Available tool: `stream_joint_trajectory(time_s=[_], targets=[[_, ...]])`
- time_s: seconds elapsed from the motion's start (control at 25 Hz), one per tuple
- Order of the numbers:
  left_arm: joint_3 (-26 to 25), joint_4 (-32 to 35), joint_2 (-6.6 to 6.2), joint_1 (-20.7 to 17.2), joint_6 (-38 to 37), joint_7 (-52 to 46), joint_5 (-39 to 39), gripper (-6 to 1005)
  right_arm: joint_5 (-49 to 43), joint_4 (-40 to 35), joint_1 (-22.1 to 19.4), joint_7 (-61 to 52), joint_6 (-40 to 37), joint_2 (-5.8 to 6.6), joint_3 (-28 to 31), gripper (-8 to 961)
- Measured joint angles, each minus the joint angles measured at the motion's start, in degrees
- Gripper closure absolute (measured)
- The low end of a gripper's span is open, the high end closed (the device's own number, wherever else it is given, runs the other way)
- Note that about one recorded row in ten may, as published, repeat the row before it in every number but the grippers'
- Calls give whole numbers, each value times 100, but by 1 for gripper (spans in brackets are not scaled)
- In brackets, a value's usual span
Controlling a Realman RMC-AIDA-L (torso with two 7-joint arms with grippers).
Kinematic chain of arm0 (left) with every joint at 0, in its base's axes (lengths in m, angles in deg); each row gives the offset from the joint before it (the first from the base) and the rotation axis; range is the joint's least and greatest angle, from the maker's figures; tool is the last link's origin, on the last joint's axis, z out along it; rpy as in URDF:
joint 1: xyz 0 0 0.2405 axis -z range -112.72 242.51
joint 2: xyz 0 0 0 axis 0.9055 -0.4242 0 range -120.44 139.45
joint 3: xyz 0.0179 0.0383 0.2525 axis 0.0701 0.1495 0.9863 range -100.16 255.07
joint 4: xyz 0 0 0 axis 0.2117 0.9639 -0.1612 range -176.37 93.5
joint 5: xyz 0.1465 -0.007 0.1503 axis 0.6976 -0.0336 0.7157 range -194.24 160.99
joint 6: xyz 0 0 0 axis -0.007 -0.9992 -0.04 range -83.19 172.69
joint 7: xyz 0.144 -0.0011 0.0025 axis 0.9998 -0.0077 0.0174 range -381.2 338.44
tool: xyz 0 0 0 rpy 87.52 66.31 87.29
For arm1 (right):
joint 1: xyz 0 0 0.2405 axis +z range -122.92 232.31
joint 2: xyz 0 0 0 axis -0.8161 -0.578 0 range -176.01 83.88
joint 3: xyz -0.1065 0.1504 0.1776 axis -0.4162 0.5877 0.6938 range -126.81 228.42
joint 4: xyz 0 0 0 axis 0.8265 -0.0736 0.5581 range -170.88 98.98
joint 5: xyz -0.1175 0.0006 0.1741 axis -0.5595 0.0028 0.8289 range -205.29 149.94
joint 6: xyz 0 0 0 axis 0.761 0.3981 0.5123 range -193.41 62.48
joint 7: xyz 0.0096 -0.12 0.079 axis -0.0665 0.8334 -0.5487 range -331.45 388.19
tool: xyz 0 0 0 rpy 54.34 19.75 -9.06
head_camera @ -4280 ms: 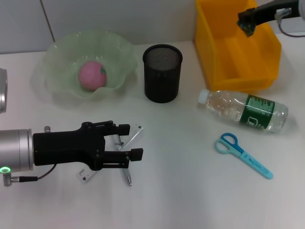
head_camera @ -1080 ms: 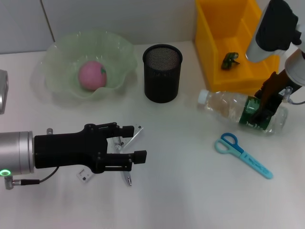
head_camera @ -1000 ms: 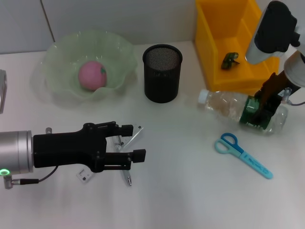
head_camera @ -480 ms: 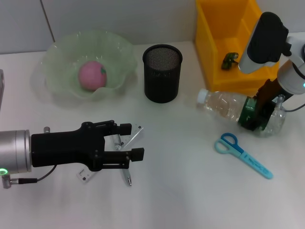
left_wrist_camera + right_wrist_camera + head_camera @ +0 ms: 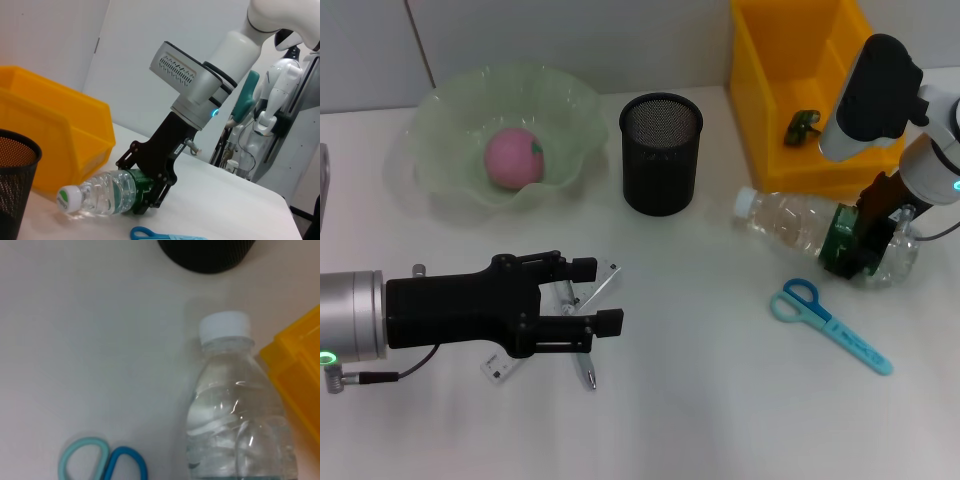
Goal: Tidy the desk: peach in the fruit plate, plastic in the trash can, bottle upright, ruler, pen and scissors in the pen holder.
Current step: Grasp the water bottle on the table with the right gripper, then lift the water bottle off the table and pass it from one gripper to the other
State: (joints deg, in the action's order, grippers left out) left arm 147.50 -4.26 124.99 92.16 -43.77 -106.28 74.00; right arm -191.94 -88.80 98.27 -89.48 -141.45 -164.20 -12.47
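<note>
Right gripper (image 5: 860, 243) jaws grip the lying bottle (image 5: 820, 237) at its label. Left gripper (image 5: 582, 305) (jaws wide) hovers over the pen (image 5: 582, 364). Risk: the smooth bottle could slip while tipped upright on the counter (image 5: 700, 400).

Open desk (image 5: 700, 350) is left between the pen holder (image 5: 661, 152) and the scissors (image 5: 832, 325). Passage on the right is narrowed by the yellow bin (image 5: 810, 90) and the bottle (image 5: 815, 232).

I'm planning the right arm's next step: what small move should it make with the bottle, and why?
Probably lift and swing the capped end up to stand the bottle upright. The right hand is shut on its green label near the base, and the bottle lies on its side on the desk, cap toward the pen holder. The left hand hovers open over the pen.
</note>
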Motion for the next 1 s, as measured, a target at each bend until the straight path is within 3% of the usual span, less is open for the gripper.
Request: stream_joint_trajectory(time_s=[0.56, 1.0], targets=[[0, 0, -9, 30, -9, -52, -14, 166, 28, -32, -67, 17, 109, -9, 46, 192], [0, 0, -26, 0, -25, -61, -39, 167, 493, -1481, -649, 228, -822, -85, 33, 192]])
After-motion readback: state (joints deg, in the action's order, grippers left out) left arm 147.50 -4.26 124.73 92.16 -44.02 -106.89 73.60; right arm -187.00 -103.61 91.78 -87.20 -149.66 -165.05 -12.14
